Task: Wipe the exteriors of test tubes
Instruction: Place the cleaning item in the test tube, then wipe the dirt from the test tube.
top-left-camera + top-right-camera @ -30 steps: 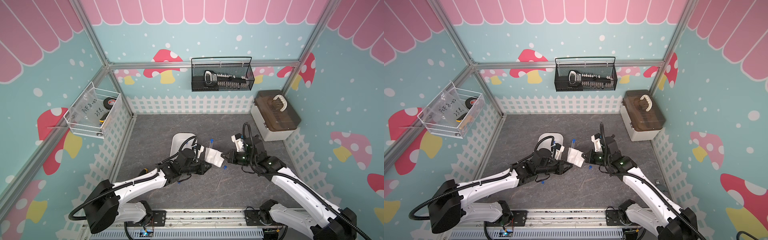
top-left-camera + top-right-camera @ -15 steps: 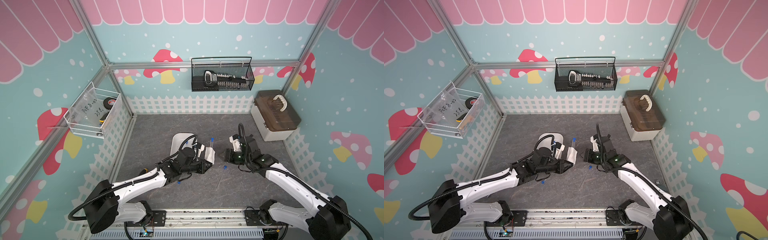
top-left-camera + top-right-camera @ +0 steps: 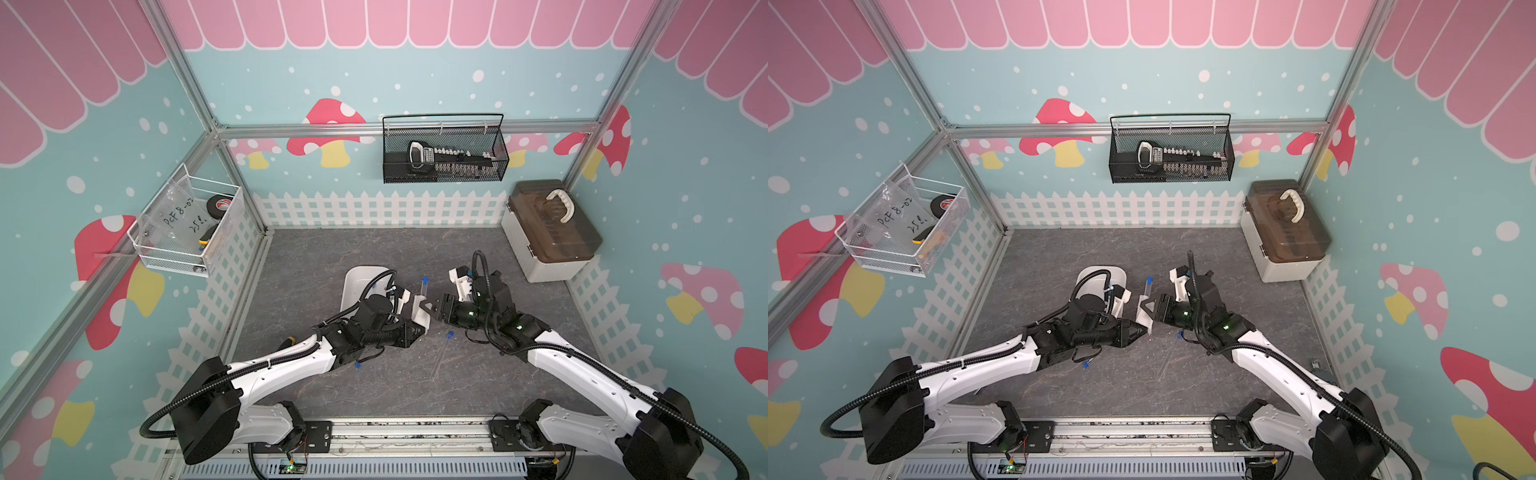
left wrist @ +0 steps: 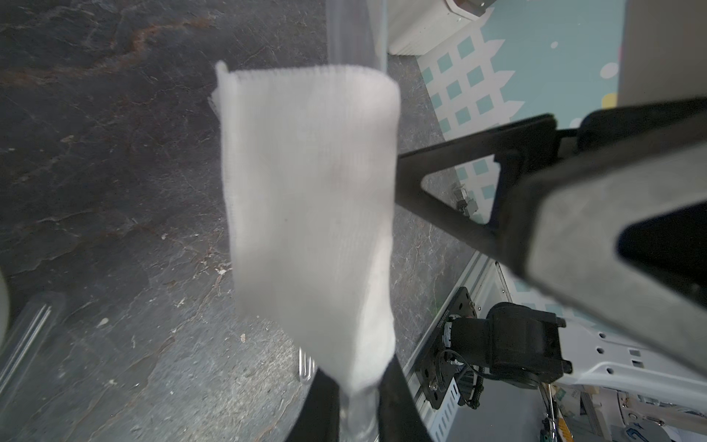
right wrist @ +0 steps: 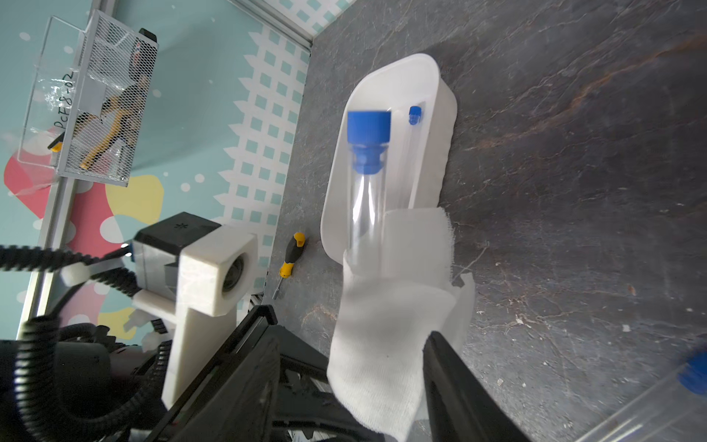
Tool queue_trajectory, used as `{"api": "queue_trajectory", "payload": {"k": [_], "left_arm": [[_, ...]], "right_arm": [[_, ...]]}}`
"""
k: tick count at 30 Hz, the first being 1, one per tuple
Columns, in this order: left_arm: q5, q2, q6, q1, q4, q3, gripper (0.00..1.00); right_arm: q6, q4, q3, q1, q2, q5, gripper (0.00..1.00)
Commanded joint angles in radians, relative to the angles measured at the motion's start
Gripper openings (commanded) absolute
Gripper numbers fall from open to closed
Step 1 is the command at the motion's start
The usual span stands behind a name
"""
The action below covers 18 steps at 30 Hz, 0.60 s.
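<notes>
My left gripper (image 3: 420, 329) (image 4: 357, 413) is shut on the bottom end of a clear test tube (image 3: 423, 289) (image 5: 367, 191) with a blue cap, held tilted upward. A white cloth (image 3: 419, 311) (image 4: 310, 210) (image 5: 386, 325) is wrapped round the tube's lower half. My right gripper (image 3: 432, 306) (image 5: 352, 344) stands open with a jaw on either side of the cloth; one finger (image 4: 440, 172) touches its edge. Another test tube (image 3: 440, 353) lies on the table below the right wrist. One more lies in the white tray (image 3: 357, 278) (image 5: 443, 114).
A blue cap (image 3: 357, 365) shows under the left arm. A screwdriver (image 5: 290, 256) lies by the tray. A brown-lidded box (image 3: 548, 232) stands at the back right. A black wire basket (image 3: 444, 153) and a white one (image 3: 187, 228) hang on the walls.
My right gripper, shut on the cloth a second ago, let go, then came up to the cloth again with jaws open. The left gripper kept its hold on the tube.
</notes>
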Motion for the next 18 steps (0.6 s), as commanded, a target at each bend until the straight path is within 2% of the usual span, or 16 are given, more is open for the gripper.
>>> {"api": "queue_trajectory", "payload": {"k": [1,8,13,18], "left_arm": [[0.004,0.011,0.019,0.005,-0.016,0.037,0.11],[0.004,0.006,0.013,0.005,-0.018,0.031,0.11],[0.007,0.005,0.01,0.004,-0.016,0.022,0.11],[0.01,0.004,0.008,-0.002,-0.016,0.016,0.11]], "right_arm": [[0.043,0.091,-0.028,0.028,0.037,0.011,0.55],[0.082,0.198,-0.086,0.036,0.083,0.028,0.28],[0.057,0.189,-0.048,0.022,0.101,0.061,0.21],[0.022,0.174,0.004,-0.033,0.132,0.06,0.2]]}}
